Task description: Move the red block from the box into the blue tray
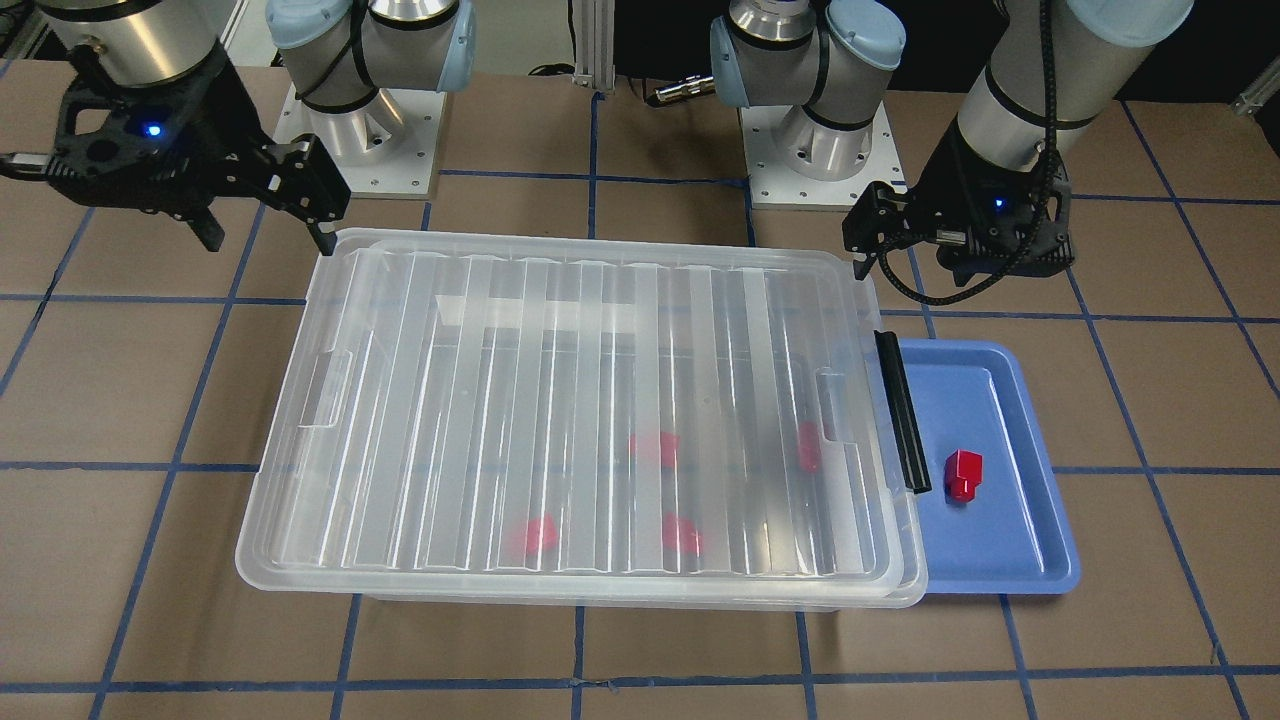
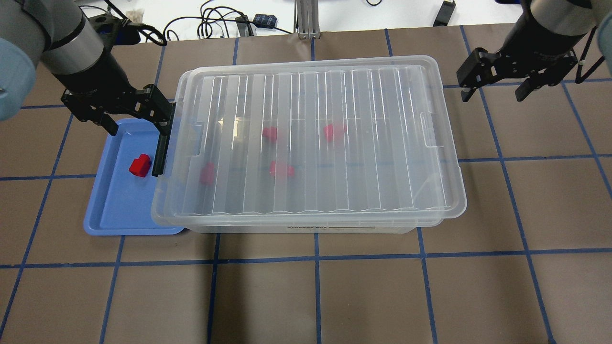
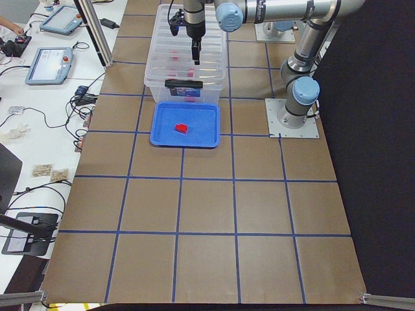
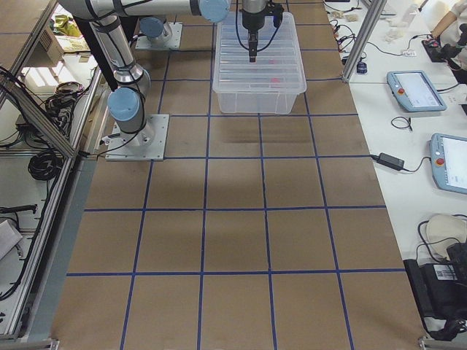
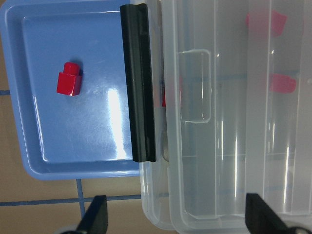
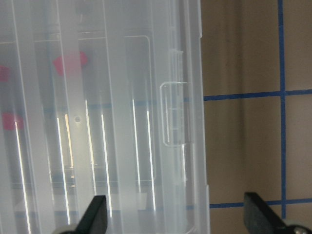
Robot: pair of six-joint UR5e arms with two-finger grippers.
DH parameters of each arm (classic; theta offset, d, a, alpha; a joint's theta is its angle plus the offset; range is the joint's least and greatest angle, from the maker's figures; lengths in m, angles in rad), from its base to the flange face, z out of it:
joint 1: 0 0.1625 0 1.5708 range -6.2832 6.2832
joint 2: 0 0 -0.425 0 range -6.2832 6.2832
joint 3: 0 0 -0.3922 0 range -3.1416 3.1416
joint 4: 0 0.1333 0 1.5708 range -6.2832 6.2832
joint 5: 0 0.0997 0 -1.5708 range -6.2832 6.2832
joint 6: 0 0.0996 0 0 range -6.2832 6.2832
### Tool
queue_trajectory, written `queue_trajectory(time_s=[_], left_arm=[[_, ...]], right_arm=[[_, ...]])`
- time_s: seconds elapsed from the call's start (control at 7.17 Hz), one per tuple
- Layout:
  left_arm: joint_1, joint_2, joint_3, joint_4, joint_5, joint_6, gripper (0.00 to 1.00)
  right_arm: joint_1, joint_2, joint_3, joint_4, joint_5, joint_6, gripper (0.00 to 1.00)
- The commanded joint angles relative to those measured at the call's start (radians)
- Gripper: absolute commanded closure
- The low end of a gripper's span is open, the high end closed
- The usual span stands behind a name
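Observation:
One red block [image 1: 963,474] lies in the blue tray [image 1: 1010,545], also seen in the overhead view [image 2: 139,165] and the left wrist view [image 5: 68,84]. The clear box [image 1: 300,575] sits beside the tray with its ribbed lid [image 1: 560,400] resting on it. Several more red blocks [image 1: 655,445] show blurred through the lid. The black latch [image 1: 902,410] hangs over the tray's edge. My left gripper [image 2: 138,122] is open and empty above the latch end of the box. My right gripper [image 2: 495,91] is open and empty above the table just past the box's other end.
The brown table [image 2: 311,296] has a grid of blue tape lines. The blue tray [image 2: 119,210] is partly tucked under the box's overhanging rim. Both arm bases [image 1: 370,110] stand behind the box. Cables and tablets lie beyond the table edge in the side views.

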State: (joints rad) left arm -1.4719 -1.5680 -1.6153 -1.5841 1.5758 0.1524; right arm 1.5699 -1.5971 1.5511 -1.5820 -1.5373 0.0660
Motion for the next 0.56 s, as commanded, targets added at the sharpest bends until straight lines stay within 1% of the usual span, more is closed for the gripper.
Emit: queue_trajectory(time_s=[0.0, 0.42], left_arm=[[-0.001, 0.008, 0.0, 0.0, 0.006, 0.001, 0.0], [-0.001, 0.006, 0.002, 0.001, 0.006, 0.001, 0.0]], right_arm=[[0.062, 0.006, -0.005, -0.007, -0.013, 0.083, 0.0], [0.062, 0.008, -0.003, -0.004, -0.02, 0.083, 0.0]])
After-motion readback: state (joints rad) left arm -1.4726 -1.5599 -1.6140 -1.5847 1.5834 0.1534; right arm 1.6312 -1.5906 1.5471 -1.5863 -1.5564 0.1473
